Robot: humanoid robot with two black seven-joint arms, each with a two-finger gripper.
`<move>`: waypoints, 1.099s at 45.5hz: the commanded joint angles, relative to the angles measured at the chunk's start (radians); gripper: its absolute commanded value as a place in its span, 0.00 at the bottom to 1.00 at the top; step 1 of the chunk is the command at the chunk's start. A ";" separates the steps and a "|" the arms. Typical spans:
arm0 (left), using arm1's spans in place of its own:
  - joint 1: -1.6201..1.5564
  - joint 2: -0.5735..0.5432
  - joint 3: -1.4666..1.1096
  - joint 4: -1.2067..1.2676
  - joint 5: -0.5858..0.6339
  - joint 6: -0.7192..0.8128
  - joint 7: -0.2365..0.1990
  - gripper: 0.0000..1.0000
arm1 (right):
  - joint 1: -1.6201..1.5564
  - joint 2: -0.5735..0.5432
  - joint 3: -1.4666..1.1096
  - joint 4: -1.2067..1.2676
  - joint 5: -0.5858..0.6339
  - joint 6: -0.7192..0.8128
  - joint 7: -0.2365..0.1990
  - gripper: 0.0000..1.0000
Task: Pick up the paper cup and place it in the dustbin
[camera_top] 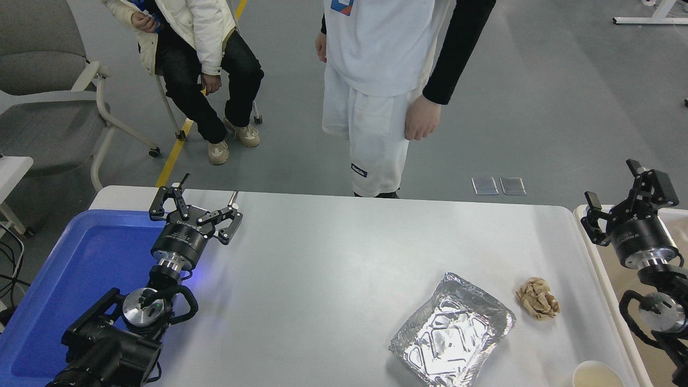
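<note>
Two grippers gape empty: left (196, 207) parked over the table beside the tray (64, 279), right (618, 196) above the bin (596, 244). Cup (597, 374) stands at the table's near-right corner; approach from above, squeezing lightly.

Table (333, 252): white. Tray (80, 269): bright blue. Foil tray (451, 330): silver, embossed line pattern on its floor. Paper ball (537, 298): tan-brown (crumpled, mottled with shadow). Paper cup (596, 374): white rim, cream inside. Dustbin (586, 226): off-white rim, beige inner wall. Left gripper (207, 207) and right gripper (615, 188): black, with silver collars behind them.
</note>
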 commanded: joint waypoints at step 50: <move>0.000 0.000 0.000 0.000 0.000 0.000 0.000 0.99 | 0.025 -0.125 -0.010 0.021 0.000 -0.001 -0.005 1.00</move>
